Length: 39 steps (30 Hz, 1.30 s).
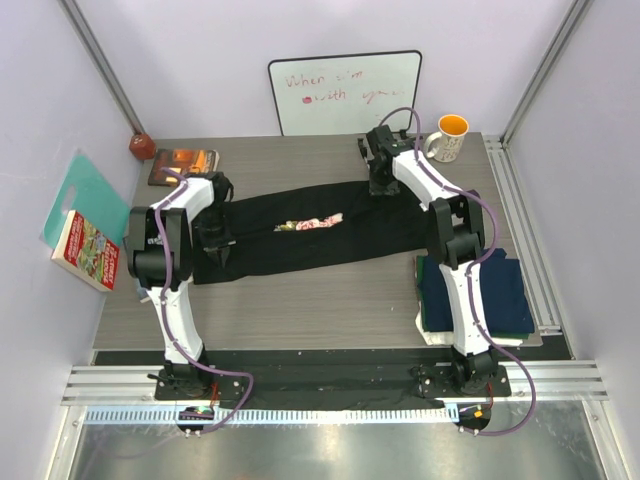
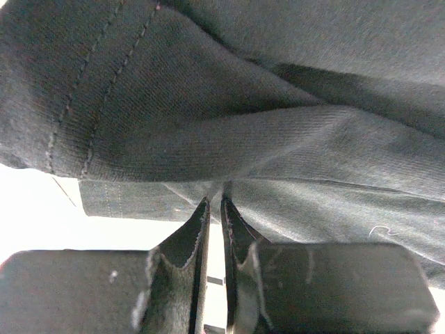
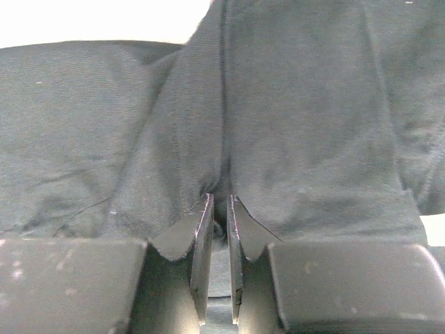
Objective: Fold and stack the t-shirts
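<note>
Left gripper (image 2: pixel 215 202) pinches one end and right gripper (image 3: pixel 219 198), still part open, is at the other end of the black floral-print cloth t-shirt (image 1: pixel 290 245), its long axis running left-right.

This is a robotics lab cell, not a home. Plain lilac walls (image 1: pixel 40 90) and bare aluminium frame posts (image 1: pixel 100 65) box in a grey table (image 1: pixel 300 310). A metal rail (image 1: pixel 110 385), much nearer than the jaws of the left gripper (image 1: pixel 218 246) and right gripper (image 1: pixel 381 186), carries both arm bases. A handwritten whiteboard (image 1: pixel 345 92) leans just beyond the right jaws.
</note>
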Each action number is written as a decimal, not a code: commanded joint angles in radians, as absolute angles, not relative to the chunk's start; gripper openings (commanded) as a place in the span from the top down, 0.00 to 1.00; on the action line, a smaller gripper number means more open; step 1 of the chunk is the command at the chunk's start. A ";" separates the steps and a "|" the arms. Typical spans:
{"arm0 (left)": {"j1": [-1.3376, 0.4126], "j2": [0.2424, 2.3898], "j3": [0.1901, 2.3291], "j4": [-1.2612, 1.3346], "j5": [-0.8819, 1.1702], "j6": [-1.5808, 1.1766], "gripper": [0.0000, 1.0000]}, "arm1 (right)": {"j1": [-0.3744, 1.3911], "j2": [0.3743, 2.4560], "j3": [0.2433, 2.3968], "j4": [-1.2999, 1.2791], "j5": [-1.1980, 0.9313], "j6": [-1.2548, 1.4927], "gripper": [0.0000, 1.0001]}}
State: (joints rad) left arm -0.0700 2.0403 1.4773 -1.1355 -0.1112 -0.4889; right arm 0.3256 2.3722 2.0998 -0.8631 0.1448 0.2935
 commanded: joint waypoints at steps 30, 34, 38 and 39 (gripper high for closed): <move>-0.072 2.074 1.528 -1.137 -0.104 -0.465 0.89 | 0.337 2.306 2.016 -0.792 -0.115 0.325 0.81; -0.072 2.075 1.523 -1.134 -0.101 -0.465 0.89 | 0.337 2.301 1.999 -0.787 -0.121 0.322 0.99; -0.072 2.082 1.534 -1.134 -0.098 -0.466 0.89 | 0.342 2.270 2.005 -0.769 -0.103 0.321 0.99; -0.072 2.083 1.535 -1.132 -0.095 -0.465 0.89 | 0.342 2.257 2.006 -0.762 -0.097 0.321 0.99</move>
